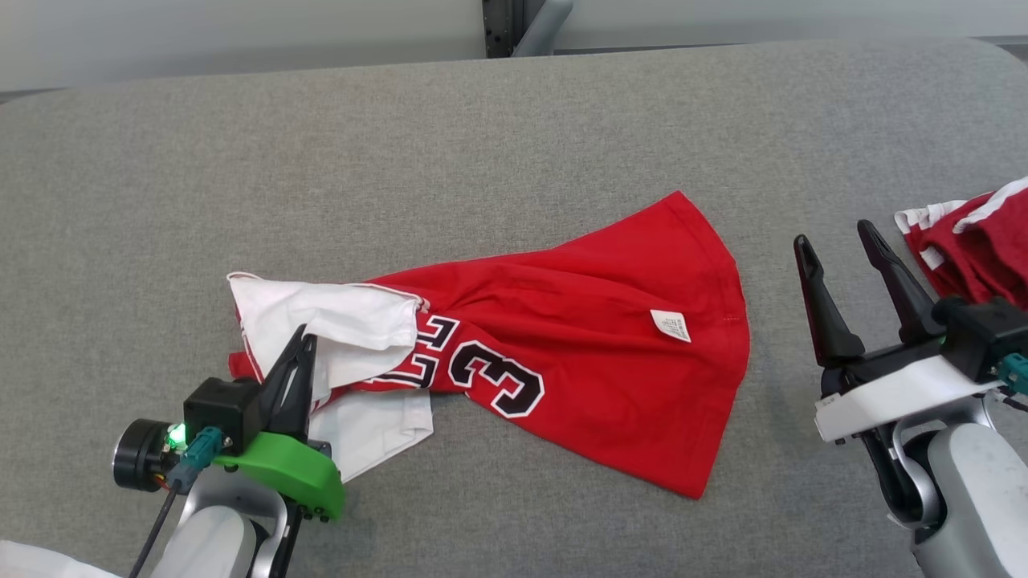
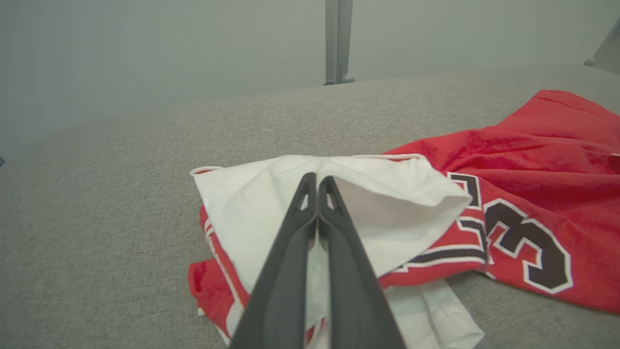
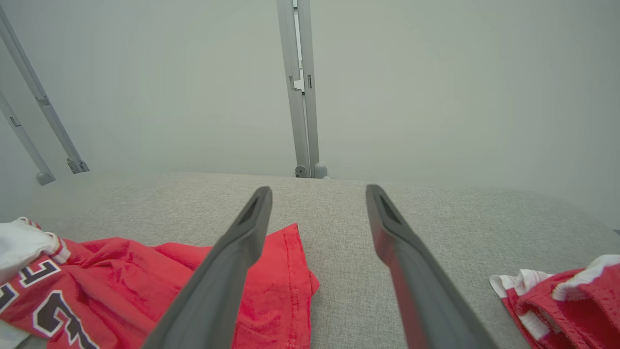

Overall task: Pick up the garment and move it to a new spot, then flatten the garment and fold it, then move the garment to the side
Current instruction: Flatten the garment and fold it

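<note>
I see the red shirt [image 1: 578,321] lying crumpled on the grey pad [image 1: 482,144]. My left gripper [image 1: 305,335] has its fingers pressed together, with the tips at the white sleeve. I cannot tell if they pinch it. My right gripper [image 1: 835,237] has its fingers wide apart, near the hem and holding nothing.

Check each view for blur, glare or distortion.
Head view: sharp, evenly lit, soft shadows under the red numbered jersey on grey fabric. Left wrist view: the left gripper blurs toward the lens; wall hazy. Right wrist view: wide-angle leans the metal posts; no glare.
</note>
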`<state>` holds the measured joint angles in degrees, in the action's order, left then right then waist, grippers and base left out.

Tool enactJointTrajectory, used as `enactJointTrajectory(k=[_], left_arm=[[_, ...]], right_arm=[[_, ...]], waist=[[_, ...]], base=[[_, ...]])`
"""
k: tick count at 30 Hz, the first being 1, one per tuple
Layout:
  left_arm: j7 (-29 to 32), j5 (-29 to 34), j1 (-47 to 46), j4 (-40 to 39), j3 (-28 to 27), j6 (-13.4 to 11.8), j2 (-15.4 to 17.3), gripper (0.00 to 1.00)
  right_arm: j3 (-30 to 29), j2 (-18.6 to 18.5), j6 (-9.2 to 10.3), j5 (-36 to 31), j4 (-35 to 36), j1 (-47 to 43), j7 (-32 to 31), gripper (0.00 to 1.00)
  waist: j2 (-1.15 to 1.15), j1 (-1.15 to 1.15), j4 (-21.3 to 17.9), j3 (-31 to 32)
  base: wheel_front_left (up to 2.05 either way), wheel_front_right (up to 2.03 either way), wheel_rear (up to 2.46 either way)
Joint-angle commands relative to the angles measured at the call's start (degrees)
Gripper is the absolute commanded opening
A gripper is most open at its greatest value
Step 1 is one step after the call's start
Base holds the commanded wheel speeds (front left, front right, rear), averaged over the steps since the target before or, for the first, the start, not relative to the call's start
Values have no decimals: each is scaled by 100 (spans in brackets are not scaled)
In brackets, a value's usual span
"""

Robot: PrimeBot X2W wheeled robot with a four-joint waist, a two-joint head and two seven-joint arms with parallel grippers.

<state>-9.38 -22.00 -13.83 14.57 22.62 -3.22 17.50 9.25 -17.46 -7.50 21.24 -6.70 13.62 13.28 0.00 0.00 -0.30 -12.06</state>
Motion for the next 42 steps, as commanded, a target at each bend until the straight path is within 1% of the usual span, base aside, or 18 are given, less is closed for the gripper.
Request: enactJointTrajectory(k=[1,5,10,19,27,42], left_arm=[[-2,-49,92,10,5,-35,49,0],[26,-104,256,24,17,-55,69,0],[64,-180,468,-12,24,-104,99,0],[159,-261,797,-117,46,-180,138,0],[223,-306,836,-199,100,-188,155,0],[245,-300,684,-232,175,-202,185,0]], right_arm=[[-97,23,2,-87,117,-165,-56,100],[-329,144,2,-275,485,-528,-242,100],[-588,316,2,-352,830,-1016,-443,100],[-754,536,2,-259,1102,-1575,-613,100],[-705,541,1,-209,1104,-1643,-670,100],[-684,447,1,-156,1016,-1459,-714,100]], waist=[[0,0,-74,144],[0,0,-140,335],[0,0,-214,547],[0,0,-278,780],[0,0,-272,818],[0,0,-201,764]], base=[[0,0,0],[0,0,0],[0,0,0],[0,0,0],[0,0,0],[0,0,0]])
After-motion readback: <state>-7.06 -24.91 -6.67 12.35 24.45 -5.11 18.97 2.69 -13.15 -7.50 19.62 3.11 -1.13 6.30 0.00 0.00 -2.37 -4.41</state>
